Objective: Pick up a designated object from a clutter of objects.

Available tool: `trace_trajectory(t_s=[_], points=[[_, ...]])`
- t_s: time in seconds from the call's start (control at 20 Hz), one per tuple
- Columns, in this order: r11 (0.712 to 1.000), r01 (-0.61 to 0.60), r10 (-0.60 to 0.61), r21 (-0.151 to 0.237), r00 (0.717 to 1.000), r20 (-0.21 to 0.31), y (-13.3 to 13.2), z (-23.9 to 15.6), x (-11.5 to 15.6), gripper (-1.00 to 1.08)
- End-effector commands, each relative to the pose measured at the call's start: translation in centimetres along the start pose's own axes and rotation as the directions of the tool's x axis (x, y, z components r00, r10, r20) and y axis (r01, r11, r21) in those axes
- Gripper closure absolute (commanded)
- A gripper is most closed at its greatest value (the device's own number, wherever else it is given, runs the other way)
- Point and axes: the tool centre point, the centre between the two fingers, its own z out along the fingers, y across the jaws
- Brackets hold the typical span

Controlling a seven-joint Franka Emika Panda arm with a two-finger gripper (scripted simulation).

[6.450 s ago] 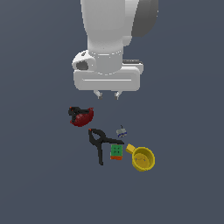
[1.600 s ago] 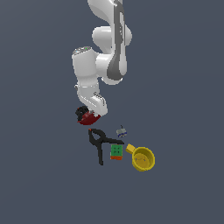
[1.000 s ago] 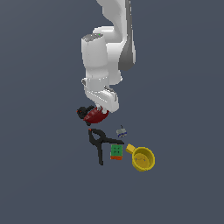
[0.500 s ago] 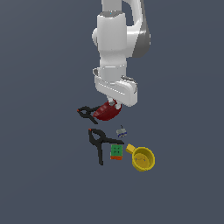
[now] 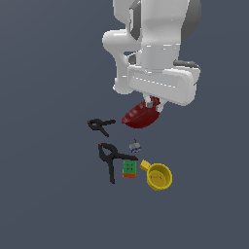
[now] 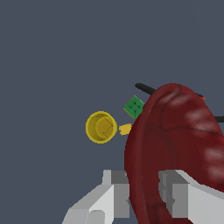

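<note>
Our fingers pinch the bowl's rim; we should lift steadily, since it hangs tilted.

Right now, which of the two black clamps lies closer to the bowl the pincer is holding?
The smaller black clamp, to the exterior view's left of the red bowl. The larger clamp lies farther down, beside the green cube.

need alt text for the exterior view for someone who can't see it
A white robot arm's gripper holds a dark red bowl tilted in the air, jaws clamped on its rim. Below lie two black clamps, a green-orange cube, a yellow mug and a tiny grey-blue piece.
</note>
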Motion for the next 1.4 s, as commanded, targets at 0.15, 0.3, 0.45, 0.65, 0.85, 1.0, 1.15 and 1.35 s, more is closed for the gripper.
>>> trace_trajectory(t_s=[0.15,0.3,0.45,0.65,0.85,1.0,1.15,1.35], points=[[1.000,-0.001,0.001,0.003,1.000,0.000,-4.7,-3.3,-1.3,1.08],[1.000,-0.001,0.000,0.004,1.000,0.002,-6.9,-4.7,-1.9,1.08],[1.000,0.000,0.000,0.005,1.000,0.003,-9.0,-6.1,-2.5,1.08],[1.000,0.000,0.000,0.006,1.000,0.004,-11.4,-7.6,-3.1,1.08],[1.000,0.001,-0.001,0.007,1.000,0.005,-13.0,-8.6,-3.5,1.08],[1.000,0.001,-0.001,0.007,1.000,0.005,-13.9,-9.2,-3.7,1.08],[1.000,0.001,-0.001,0.007,1.000,0.006,-14.6,-9.6,-3.8,1.08],[1.000,0.002,-0.002,0.007,1.000,0.006,-15.0,-9.8,-3.9,1.08]])
